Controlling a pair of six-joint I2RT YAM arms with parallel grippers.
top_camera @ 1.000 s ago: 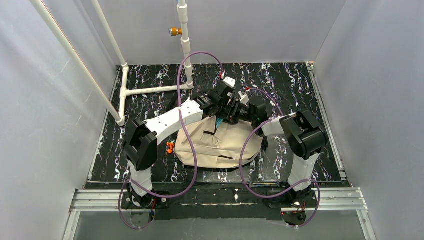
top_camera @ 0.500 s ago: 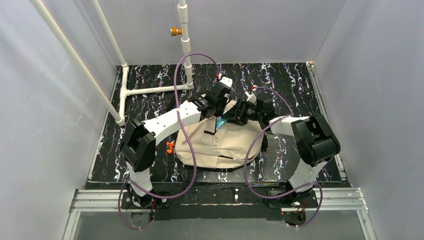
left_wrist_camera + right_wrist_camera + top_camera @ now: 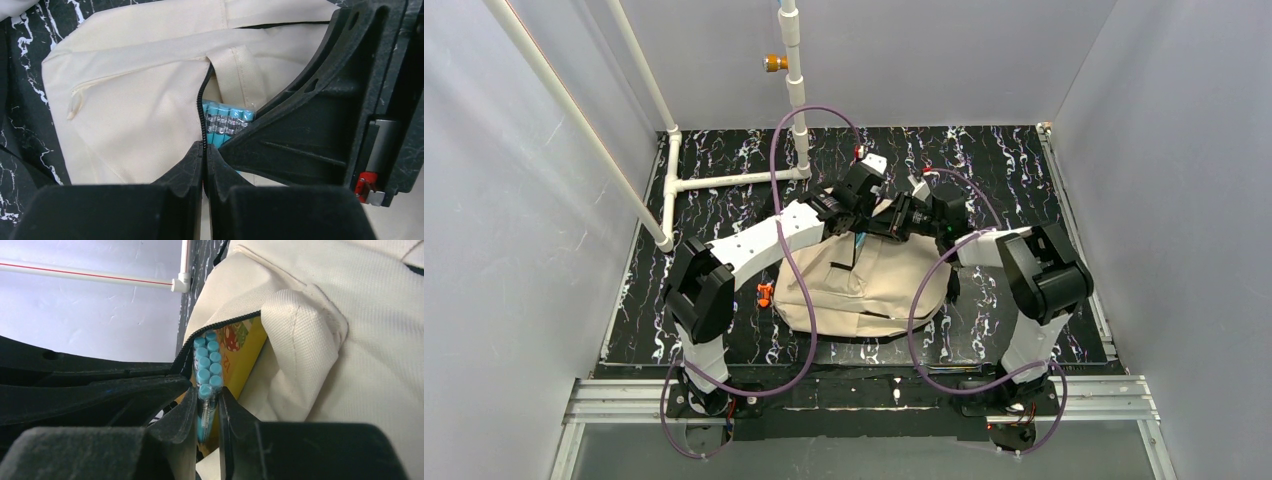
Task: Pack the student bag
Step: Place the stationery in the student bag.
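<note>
A black surface point(image 3: 1024, 170) veined with white marbling fills the floor of a grey-walled enclosure point(image 3: 944, 60). On its far left lies a white pipe frame point(image 3: 724, 181), joined to an upright pipe point(image 3: 794, 90) that carries an orange fitting point(image 3: 774, 63) high against the far wall. Two slanted white pipes point(image 3: 574, 120) rise from the frame to the upper left. A small orange object point(image 3: 764, 295) lies on the surface left of centre. An aluminium rail point(image 3: 874, 392) runs along the near edge.

Left arm point(image 3: 759, 238) reaches from its base at 7 o'clock toward 1 o'clock. The right arm point(image 3: 1034, 275), based at 5 o'clock, bends toward 10 o'clock, and the wrists meet near centre. Left gripper point(image 3: 204, 150) pinches the student bag point(image 3: 140, 100) at its zip edge; right gripper point(image 3: 206, 402) clamps teal-capped pens point(image 3: 207, 362).
</note>
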